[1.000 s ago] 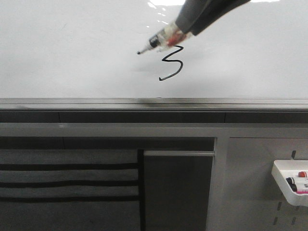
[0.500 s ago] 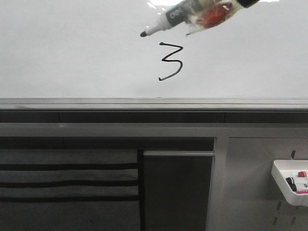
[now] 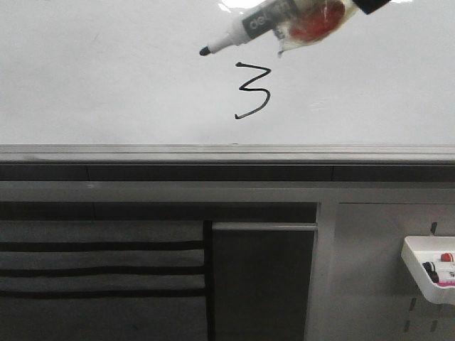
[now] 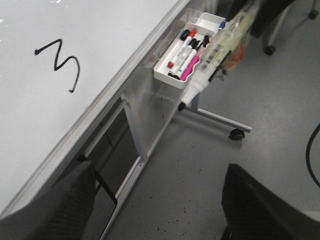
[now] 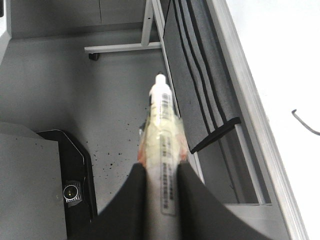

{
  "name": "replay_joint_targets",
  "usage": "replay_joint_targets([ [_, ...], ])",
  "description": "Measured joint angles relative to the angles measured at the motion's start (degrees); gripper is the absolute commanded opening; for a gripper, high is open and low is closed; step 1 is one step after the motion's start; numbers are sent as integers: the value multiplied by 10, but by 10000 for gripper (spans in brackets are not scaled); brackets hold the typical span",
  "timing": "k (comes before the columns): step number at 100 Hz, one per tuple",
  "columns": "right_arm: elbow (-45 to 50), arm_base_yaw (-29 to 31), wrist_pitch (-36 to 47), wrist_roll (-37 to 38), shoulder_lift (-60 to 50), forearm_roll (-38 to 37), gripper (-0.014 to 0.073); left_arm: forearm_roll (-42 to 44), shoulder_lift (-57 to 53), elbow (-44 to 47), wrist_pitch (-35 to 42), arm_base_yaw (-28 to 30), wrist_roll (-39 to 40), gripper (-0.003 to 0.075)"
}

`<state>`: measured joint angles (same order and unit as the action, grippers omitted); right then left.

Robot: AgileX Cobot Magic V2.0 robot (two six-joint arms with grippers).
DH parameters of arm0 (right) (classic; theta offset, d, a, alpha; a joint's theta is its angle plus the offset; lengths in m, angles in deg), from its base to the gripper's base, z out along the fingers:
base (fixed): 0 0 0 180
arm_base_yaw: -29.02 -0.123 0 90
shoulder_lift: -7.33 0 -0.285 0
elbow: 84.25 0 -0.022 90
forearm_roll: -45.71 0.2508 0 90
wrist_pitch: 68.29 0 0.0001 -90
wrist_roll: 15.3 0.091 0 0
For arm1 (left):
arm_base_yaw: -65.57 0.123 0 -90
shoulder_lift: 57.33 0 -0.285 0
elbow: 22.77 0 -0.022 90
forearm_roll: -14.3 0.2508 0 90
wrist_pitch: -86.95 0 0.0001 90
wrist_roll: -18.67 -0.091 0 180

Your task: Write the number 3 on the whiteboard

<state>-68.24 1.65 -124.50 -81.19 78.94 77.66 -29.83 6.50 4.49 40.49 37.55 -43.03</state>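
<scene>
The right gripper was clamped on a marker, its two dark fingers pressed against either side of the barrel in the right wrist view. The marker was wrapped in clear tape over something red and yellow, and its white nose pointed out past the fingers. In the front view the marker came in from the upper right, tilted down to the left, with its black tip off the board or barely near it; contact could not be told. The tip sat up and to the left of the 3, apart from its strokes. The 3 was drawn in thin black line near the middle of the whiteboard, above the grey bottom rail, with a curled tail at its lower left. The left wrist view showed the same 3 on the whiteboard, and the left gripper's fingers stood well apart, holding nothing. Beyond them the marker hung in the air in front of a white tray fixed to the panel below the board, which held several markers with red, pink and black caps. The tray also showed at the lower right of the front view. Below the rail, a grey panel with black stripes hung on the left.
</scene>
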Motion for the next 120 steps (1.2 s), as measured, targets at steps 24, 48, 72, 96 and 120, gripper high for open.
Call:
replay_joint_targets([
  [24,0,0,0,-3,0,0,-48,33,114,-85,-23,-87,-45,493],
  [48,0,0,-2,-4,0,0,-48,59,224,-157,-25,-141,-50,466],
  [72,0,0,-7,-4,0,0,-48,62,250,-185,-32,-160,-50,222],
  [96,0,-1,-17,-5,0,4,-48,63,250,-186,-34,-165,-52,54],
  [120,0,-1,-25,-8,0,5,99,69,250,-186,-40,-165,-65,-18],
])
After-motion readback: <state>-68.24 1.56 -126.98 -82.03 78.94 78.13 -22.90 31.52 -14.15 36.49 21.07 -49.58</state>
